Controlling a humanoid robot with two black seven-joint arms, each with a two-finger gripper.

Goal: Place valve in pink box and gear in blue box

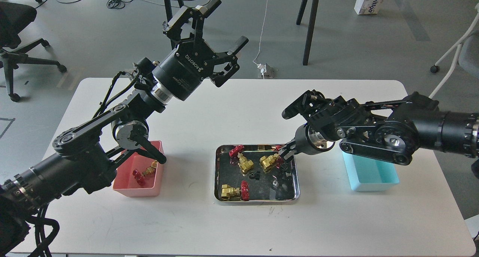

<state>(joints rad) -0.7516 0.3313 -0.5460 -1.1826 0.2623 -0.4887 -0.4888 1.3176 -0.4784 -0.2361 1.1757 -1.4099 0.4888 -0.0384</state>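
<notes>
Three brass valves with red handwheels lie in the steel tray point(220, 174): one at the back left point(244, 163), one at the back middle point(268, 162), one at the front left point(234, 191). A fourth valve point(144, 173) lies in the pink box point(131, 190). A black gear point(255, 174) lies in the tray's middle, and a small dark piece point(274, 183) lies right of it. The blue box point(370, 176) stands right of the tray. My left gripper point(224, 23) is open and empty, raised high above the table's back. My right gripper point(285, 158) points down over the tray's right side; its dark fingers cannot be told apart.
The tray stands at the table's middle front, between the two boxes. My left forearm hangs over the pink box's left side. Chairs, table legs and cables are on the floor behind the table.
</notes>
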